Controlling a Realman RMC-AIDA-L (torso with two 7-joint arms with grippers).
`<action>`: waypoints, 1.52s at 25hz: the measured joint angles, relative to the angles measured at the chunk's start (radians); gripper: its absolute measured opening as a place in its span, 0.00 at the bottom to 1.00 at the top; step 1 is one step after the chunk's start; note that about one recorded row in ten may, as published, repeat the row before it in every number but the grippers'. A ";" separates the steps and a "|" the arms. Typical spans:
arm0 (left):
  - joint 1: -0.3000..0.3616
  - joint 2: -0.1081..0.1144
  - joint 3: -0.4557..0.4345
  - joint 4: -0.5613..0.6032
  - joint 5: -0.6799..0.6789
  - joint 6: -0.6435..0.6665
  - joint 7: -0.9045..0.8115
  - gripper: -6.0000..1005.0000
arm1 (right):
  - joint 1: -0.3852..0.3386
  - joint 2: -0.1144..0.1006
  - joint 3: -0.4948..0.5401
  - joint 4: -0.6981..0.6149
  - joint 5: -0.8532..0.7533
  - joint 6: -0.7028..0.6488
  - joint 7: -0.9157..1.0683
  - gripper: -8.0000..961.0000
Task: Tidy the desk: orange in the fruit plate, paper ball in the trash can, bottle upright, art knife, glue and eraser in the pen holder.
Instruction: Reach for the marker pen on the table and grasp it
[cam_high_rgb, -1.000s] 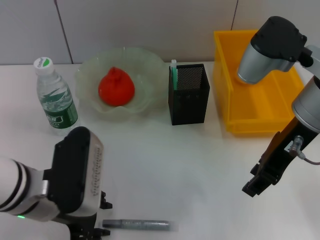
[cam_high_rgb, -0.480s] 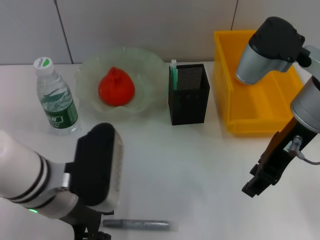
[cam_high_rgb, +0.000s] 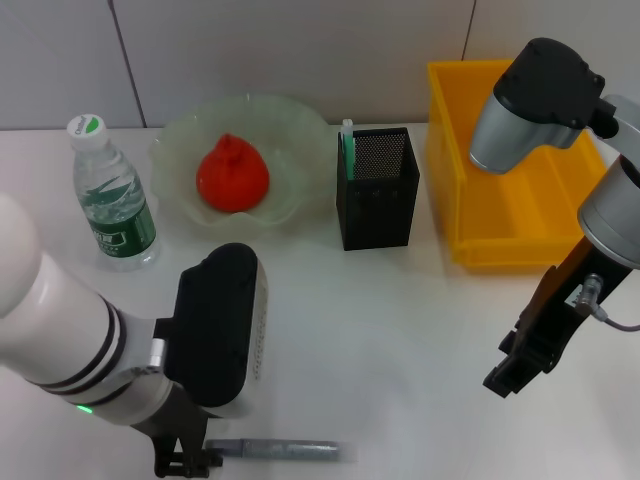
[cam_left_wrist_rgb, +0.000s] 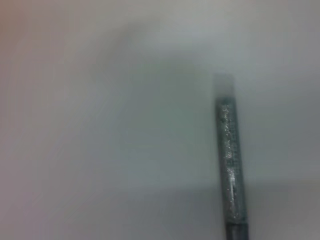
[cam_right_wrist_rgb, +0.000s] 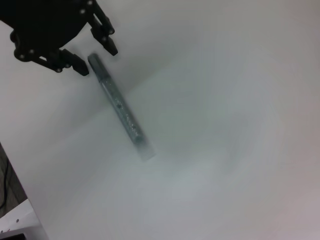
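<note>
White desk (cam_high_rgb: 380, 320) filling the view. Left gripper (cam_right_wrist_rgb: 84, 57), partly cut off at the near edge, is hanging spread open around one end of the grey glitter glue stick (cam_high_rgb: 283, 450), not clamping it. Right gripper (cam_high_rgb: 512, 372) is idling beside the yellow bin (cam_high_rgb: 470, 200), fingers unreadable

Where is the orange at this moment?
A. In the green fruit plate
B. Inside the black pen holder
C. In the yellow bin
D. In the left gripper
A: the orange sits in the middle of the green fruit plate, beside the black pen holder.
</note>
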 joint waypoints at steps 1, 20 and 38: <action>0.000 0.000 0.000 0.000 0.000 0.000 0.000 0.46 | 0.000 0.000 0.000 0.000 0.000 -0.001 0.000 0.49; -0.040 -0.002 0.026 -0.029 0.004 0.007 -0.036 0.40 | -0.042 0.004 0.009 0.002 0.006 -0.020 -0.234 0.49; -0.066 -0.004 0.052 -0.030 0.006 0.029 -0.076 0.30 | -0.055 0.002 0.032 0.002 0.031 -0.024 -0.285 0.49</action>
